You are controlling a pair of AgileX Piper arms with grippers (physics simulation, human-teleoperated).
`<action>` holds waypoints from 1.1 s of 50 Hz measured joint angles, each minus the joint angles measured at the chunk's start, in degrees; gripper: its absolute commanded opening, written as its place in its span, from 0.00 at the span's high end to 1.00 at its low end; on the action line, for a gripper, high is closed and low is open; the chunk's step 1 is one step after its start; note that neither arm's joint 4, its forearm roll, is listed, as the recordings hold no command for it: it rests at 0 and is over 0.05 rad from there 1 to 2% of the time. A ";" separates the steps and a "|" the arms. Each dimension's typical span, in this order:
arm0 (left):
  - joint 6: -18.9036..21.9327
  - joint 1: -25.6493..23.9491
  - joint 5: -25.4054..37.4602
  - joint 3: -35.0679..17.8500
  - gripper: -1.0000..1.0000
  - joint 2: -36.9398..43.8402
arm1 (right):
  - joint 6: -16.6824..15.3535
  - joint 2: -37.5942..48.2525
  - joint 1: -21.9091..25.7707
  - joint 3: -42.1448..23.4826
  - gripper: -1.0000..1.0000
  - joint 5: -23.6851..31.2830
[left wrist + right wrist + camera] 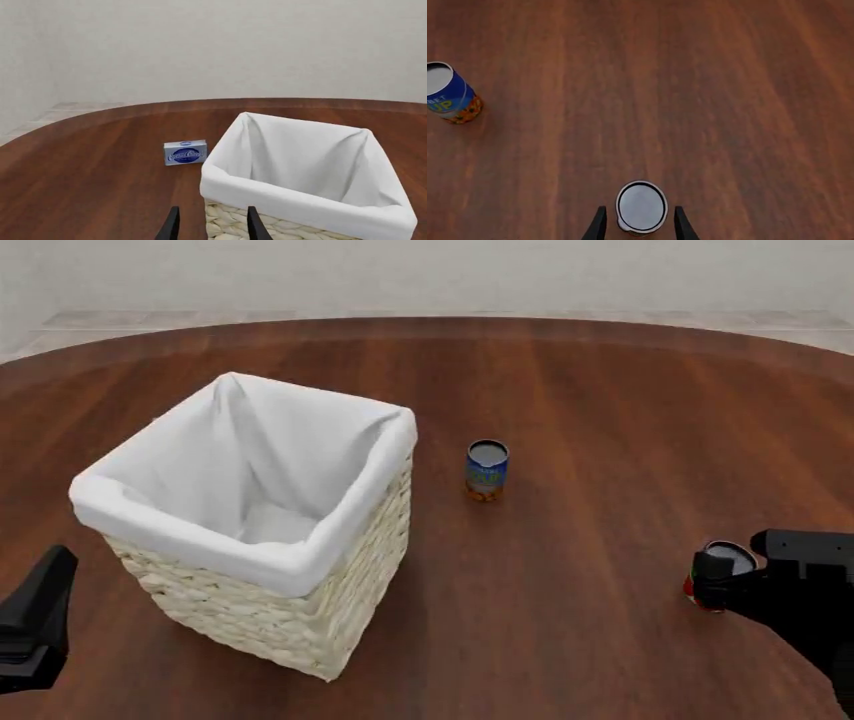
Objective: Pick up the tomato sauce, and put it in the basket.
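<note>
Grasping is the step in hand. Right gripper [636, 224] sits straddling the sauce can [641, 207], its fingers [599, 224] spread on either side with slim gaps, so the claw reads as released, not yet clenched. In the front view the can [722, 562] stands on the table [601, 390] at the right, well apart from the basket [347, 585] at the left; the blue can [487, 469] stands between them. Left gripper [209, 225] hangs parted and idle just beside the basket's near corner. Next move likely calls for closing squarely on the can, lifting clear, then carrying it leftward over the cloth rim, avoiding the blue can.
</note>
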 measured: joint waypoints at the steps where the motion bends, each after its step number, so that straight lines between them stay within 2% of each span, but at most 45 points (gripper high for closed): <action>1: 0.00 0.00 0.00 0.00 0.00 0.00 | 0.00 0.21 -0.01 -0.05 0.00 -0.06; 33: 0.00 0.00 0.00 0.00 0.00 0.00 | 0.27 6.80 0.07 -2.42 0.00 -0.53; 34: 0.00 0.00 0.00 0.00 0.00 0.00 | 0.28 7.01 0.06 -2.42 1.00 -0.63; 44: 0.00 0.00 0.00 0.00 0.00 0.00 | -0.37 6.84 -0.15 -2.15 1.00 -0.82; 55: 0.00 0.00 0.00 0.00 0.00 0.00 | -0.86 3.10 -0.25 -2.43 1.00 2.09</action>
